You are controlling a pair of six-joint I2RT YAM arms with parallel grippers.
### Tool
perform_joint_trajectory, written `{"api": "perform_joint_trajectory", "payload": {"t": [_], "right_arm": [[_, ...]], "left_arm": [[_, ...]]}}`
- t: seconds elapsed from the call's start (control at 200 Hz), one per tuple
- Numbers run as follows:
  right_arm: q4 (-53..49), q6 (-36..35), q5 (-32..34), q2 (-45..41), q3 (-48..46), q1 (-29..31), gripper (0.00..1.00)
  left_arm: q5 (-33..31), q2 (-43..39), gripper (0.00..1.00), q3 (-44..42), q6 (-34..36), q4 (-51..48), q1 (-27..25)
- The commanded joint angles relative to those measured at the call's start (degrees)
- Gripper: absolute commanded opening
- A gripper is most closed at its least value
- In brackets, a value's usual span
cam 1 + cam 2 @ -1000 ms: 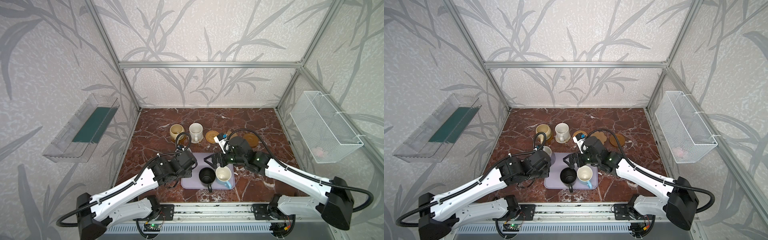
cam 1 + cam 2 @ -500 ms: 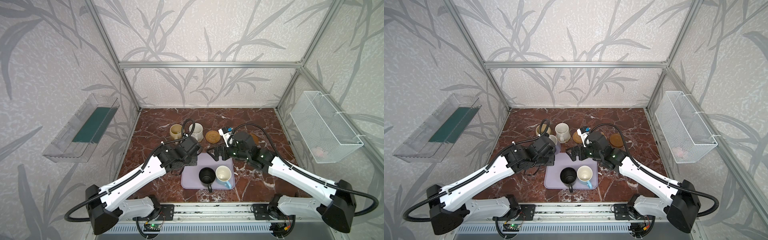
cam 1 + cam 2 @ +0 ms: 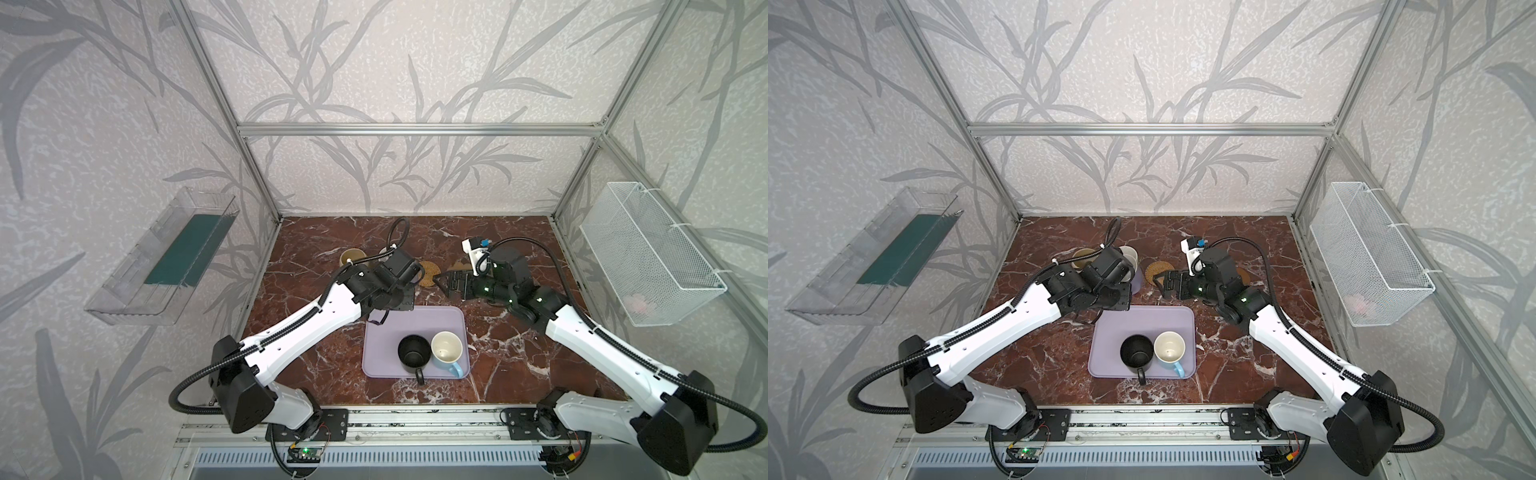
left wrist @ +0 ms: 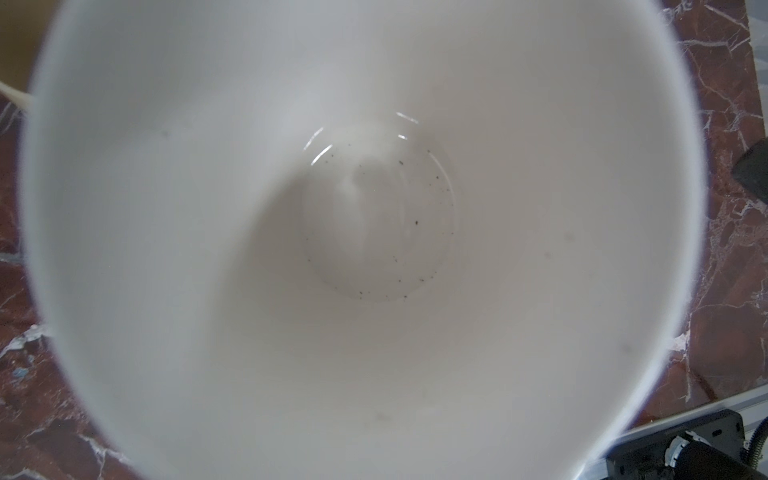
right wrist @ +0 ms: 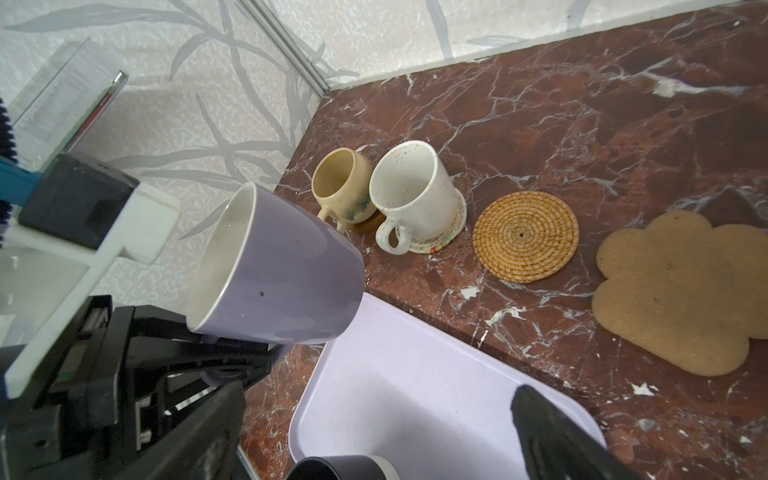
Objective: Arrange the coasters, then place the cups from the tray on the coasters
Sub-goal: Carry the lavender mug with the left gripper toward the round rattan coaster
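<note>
Now that the lilac mug is lifted off the tray by clamped left jaws, right jaws spread empty, two mugs are left there.

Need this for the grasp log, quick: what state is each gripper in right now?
Left gripper: shut on the lilac mug, which it holds tilted.
Right gripper: open, holding nothing.

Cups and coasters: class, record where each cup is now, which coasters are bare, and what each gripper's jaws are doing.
on coasters: beige cup, white cup
on tray: black cup, blue cup
in the air: lilac cup, tilted
bare: rattan coaster, paw coaster
left gripper: jaws shut on lilac cup's handle
right gripper: jaws open, empty
</note>
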Motion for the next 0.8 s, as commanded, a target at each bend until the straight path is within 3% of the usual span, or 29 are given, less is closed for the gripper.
{"api": "perform_joint_trajectory", "payload": {"t": [0.0,0.275,0.795], "right_arm": [[-0.3,-0.3,-2.4,-1.9,0.4,-2.2,0.99],[-2.1,1.2,-5.8,-0.8,-0.4,-8.9,0.99],[-2.1,1.6,-8.2,3.8,0.4,-13.6,0.99]], "left_arm": [[-0.1,2.2,0.0,4.7,2.1,3.3,1.1],[0.9,12.0,0.0,12.5,3.2,4.0,2.6],[1.3,29.9,0.0,27.5,1.8,0.9,4.3]]}}
